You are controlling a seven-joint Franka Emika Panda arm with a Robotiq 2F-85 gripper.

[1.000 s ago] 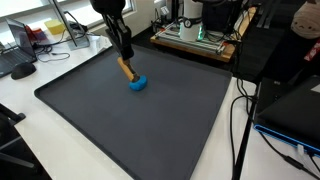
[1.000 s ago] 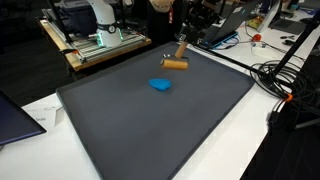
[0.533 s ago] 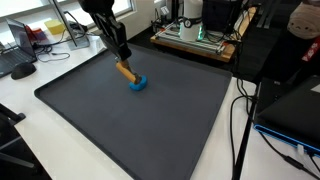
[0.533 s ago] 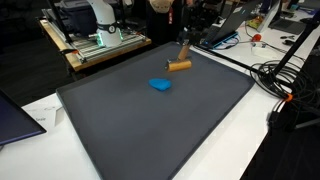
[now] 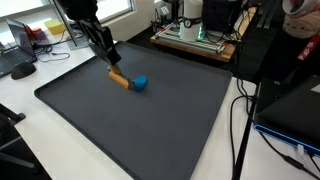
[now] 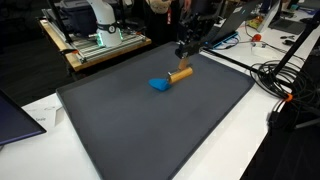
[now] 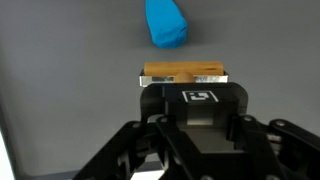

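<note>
My gripper (image 5: 110, 64) is shut on a small wooden roller (image 5: 118, 79) and holds it low over the dark grey mat (image 5: 150, 130). A blue lump (image 5: 141, 83) lies on the mat right beside the roller's free end. Both exterior views show this; the gripper (image 6: 186, 53) reaches down to the roller (image 6: 181, 73), with the blue lump (image 6: 160, 84) next to it. In the wrist view the roller (image 7: 183, 75) sits across my fingertips (image 7: 184, 90) and the blue lump (image 7: 166, 24) lies just beyond it.
The mat lies on a white table (image 5: 40, 140). A board with lab equipment (image 5: 195, 38) stands at the back. Cables (image 6: 285, 85) run along one side of the mat, and a laptop edge (image 6: 15, 118) lies off one corner.
My gripper has swung sideways and down with the wooden roller. The roller now hangs lower and flatter, close beside the blue lump, which has not moved.
</note>
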